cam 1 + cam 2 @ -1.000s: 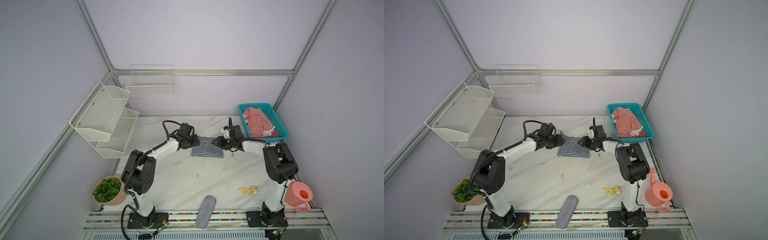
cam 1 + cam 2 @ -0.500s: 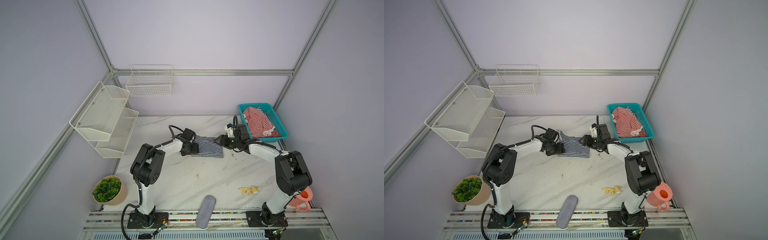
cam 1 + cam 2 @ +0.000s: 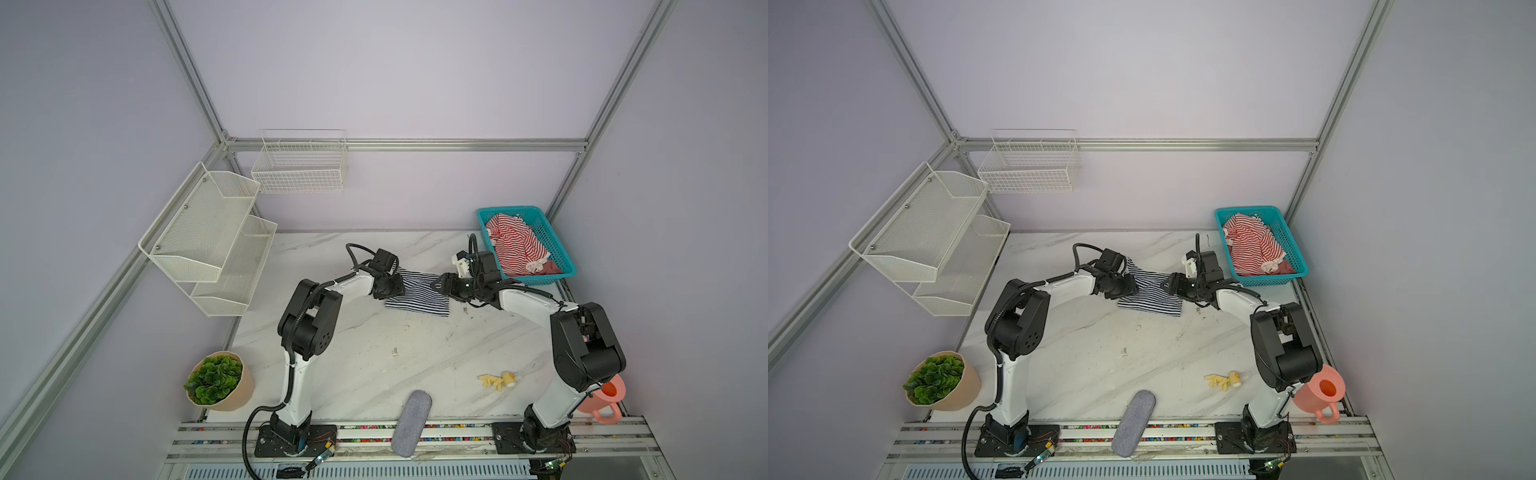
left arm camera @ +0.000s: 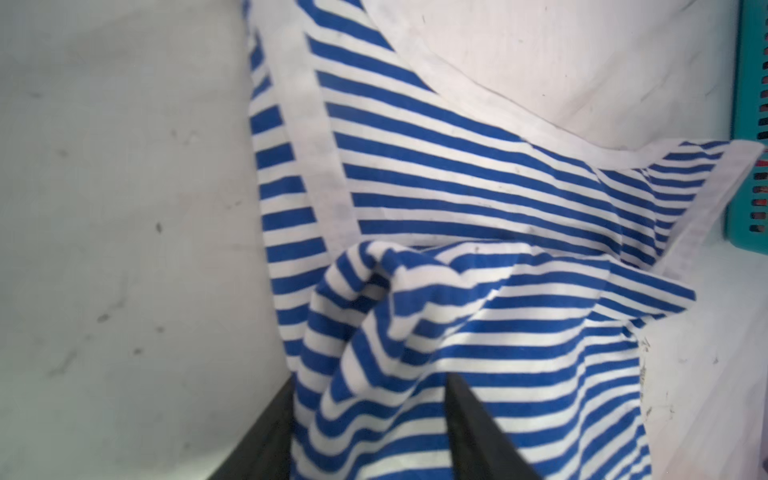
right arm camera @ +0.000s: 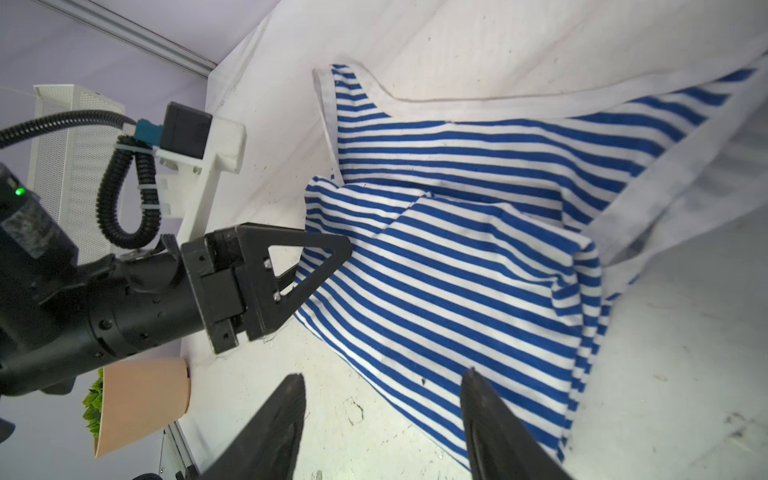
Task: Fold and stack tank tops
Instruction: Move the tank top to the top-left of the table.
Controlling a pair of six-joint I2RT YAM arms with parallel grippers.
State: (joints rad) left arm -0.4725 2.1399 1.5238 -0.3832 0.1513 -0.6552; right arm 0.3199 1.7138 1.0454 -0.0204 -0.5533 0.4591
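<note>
A navy-and-white striped tank top [image 3: 417, 293] [image 3: 1150, 295] lies partly folded on the marble table, toward the back. My left gripper [image 3: 394, 286] [image 4: 368, 382] is at its left edge, open around a bunched ridge of the striped cloth [image 4: 457, 187]. The right gripper [image 3: 436, 284] [image 5: 382, 376] is open at the top's right edge, one finger over the stripes [image 5: 457, 257] and one over bare table. A red-and-white tank top [image 3: 515, 245] [image 3: 1252, 247] lies crumpled in the teal basket [image 3: 536, 282].
A grey felt case [image 3: 411, 422] lies at the table's front edge. Yellow toy pieces [image 3: 496, 380] sit front right beside a pink watering can [image 3: 606, 399]. A potted plant [image 3: 220, 382] stands front left. White mesh shelves [image 3: 212, 237] and a wire basket [image 3: 299, 166] hang on the walls.
My left gripper slid down along the top's left edge and its jaws are still apart over the cloth. The right arm stretched out while its gripper stayed open at the right edge.
</note>
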